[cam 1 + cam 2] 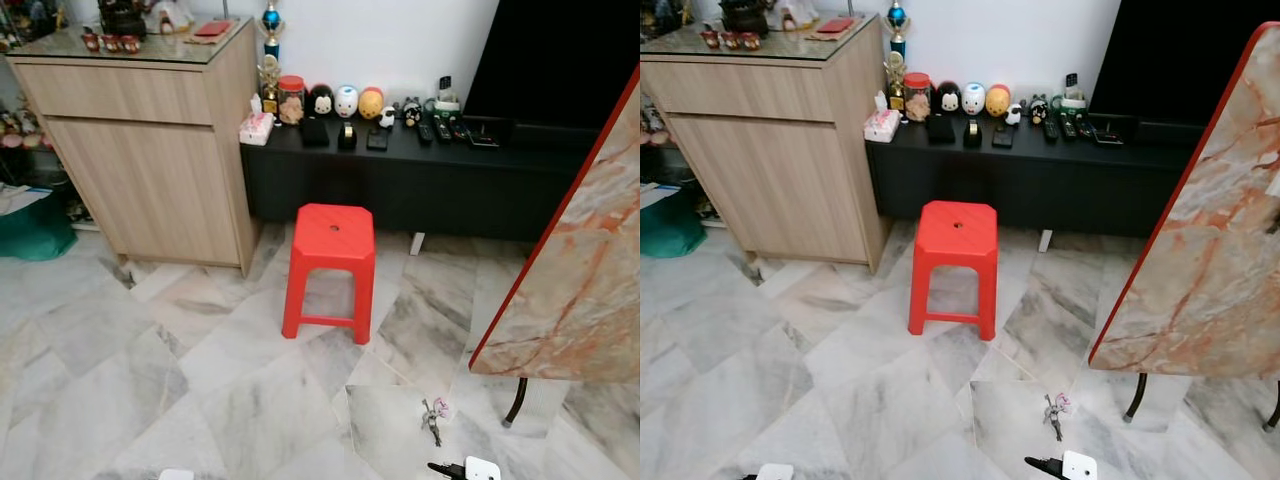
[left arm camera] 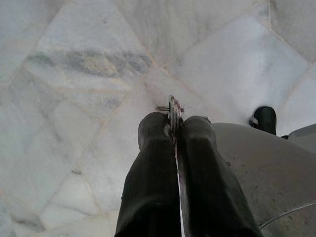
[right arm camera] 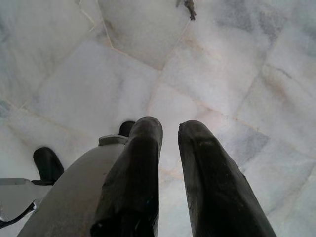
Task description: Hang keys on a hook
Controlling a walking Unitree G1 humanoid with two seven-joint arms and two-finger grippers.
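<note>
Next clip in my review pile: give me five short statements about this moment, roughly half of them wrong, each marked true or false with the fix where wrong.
1. The bright red plastic stool stands on the marble floor in front of the low black cabinet. True.
2. The left pincer is open and holds nothing. False: its fingers are shut on a thin metal ring.
3. A small bunch of keys with a pink charm lies on the floor. True.
4. The right pincer is gripping those keys. False: its fingers are apart with nothing between them, and the keys lie on the floor ahead of it.
5. The stool carries a stack of books. False: its seat is bare.
</note>
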